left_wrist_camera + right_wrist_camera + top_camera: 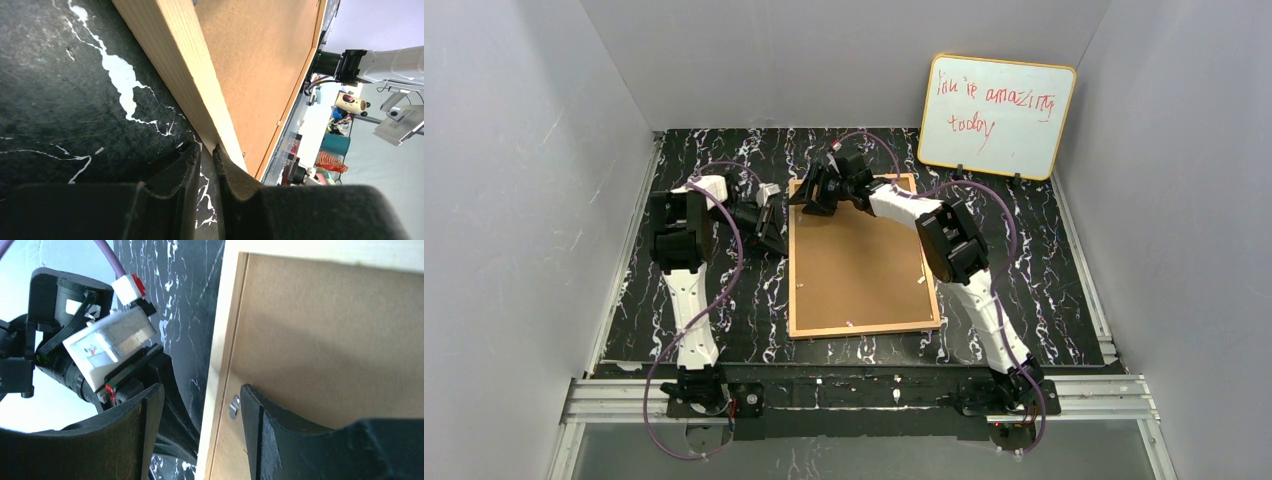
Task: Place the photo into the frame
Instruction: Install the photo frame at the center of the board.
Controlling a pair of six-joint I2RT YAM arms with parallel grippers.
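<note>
The frame (pixel 864 327) lies face down on the table, its brown back panel (pixel 859 265) up. The photo is not in view. My right gripper (pixel 809 195) is at the frame's far left corner. In the right wrist view it (pixel 202 390) is open and straddles the light wooden rail (pixel 222 340). One finger is over the back panel, beside a small metal clip (pixel 233 406). My left gripper (pixel 776 215) is at the frame's left side. In the left wrist view it (pixel 206 148) is shut on nothing, low over the table, its tips against the frame's outer edge (pixel 185 65).
A whiteboard (pixel 997 115) with red writing leans on the back wall at the right. Grey walls close in three sides. My left wrist (pixel 107 347) is close to the right gripper. The two grippers are near each other at the frame's far left corner.
</note>
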